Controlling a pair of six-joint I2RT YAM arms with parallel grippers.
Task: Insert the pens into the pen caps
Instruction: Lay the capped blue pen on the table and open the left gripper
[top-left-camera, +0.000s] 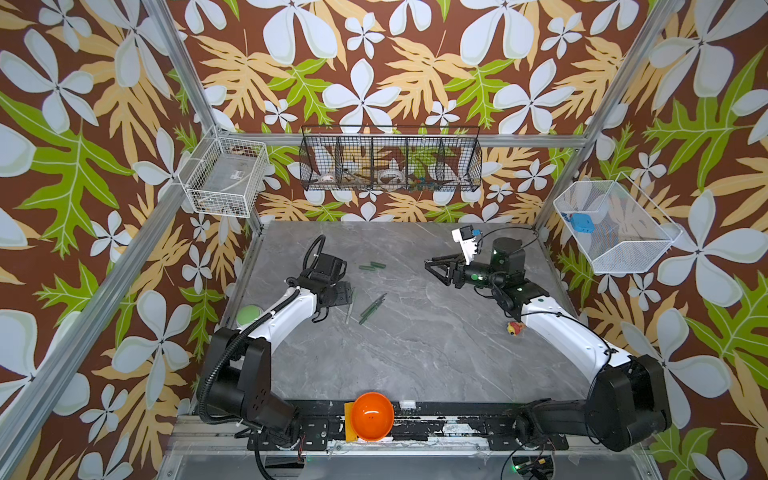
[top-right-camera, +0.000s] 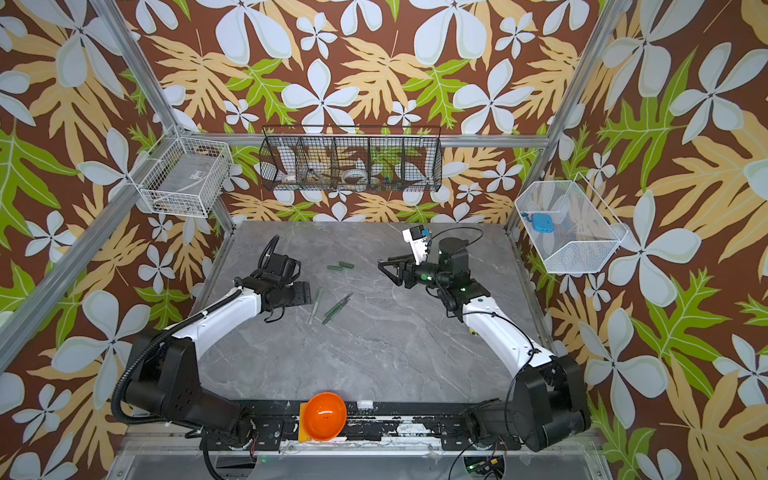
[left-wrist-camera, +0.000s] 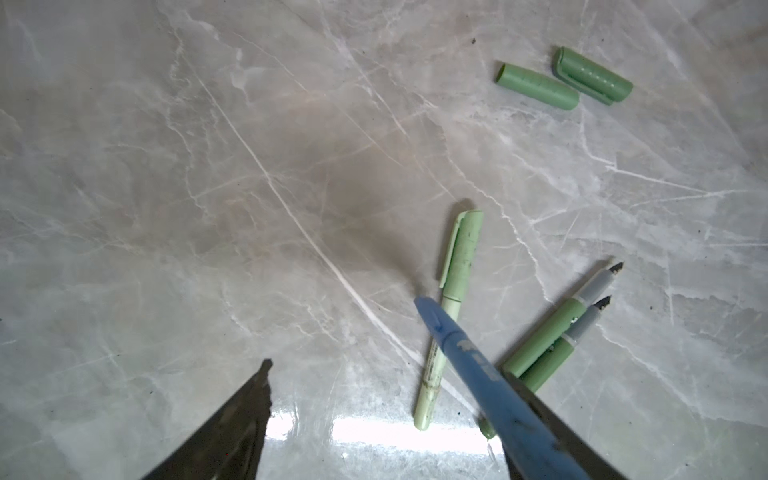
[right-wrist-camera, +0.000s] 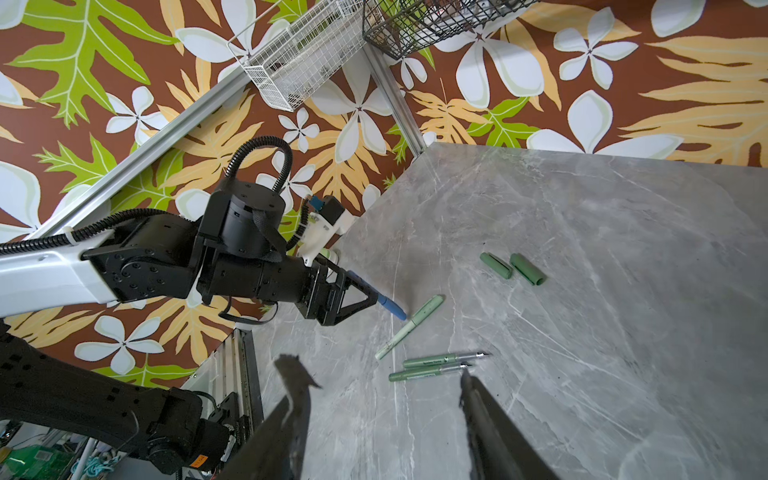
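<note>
My left gripper (left-wrist-camera: 388, 374) is open, low over the grey table at its left side. A blue pen (left-wrist-camera: 478, 365) with its blue cap on lies along one of its fingers and juts past the tip (right-wrist-camera: 390, 309); the other finger stands well clear of it. Just beyond lies a pale green pen (left-wrist-camera: 434, 370) with its cap on. Beside it are two uncapped dark green pens (left-wrist-camera: 548, 340), side by side (top-left-camera: 372, 307). Two dark green pen caps (left-wrist-camera: 536, 85) lie together farther back (top-left-camera: 372, 266). My right gripper (right-wrist-camera: 378, 370) is open and empty, raised at the right (top-left-camera: 429, 264).
An orange bowl (top-left-camera: 371, 415) sits on the front rail. A green round object (top-left-camera: 248, 313) is at the table's left edge and a small red and yellow toy (top-left-camera: 515, 328) at the right. Wire baskets (top-left-camera: 390, 160) hang on the walls.
</note>
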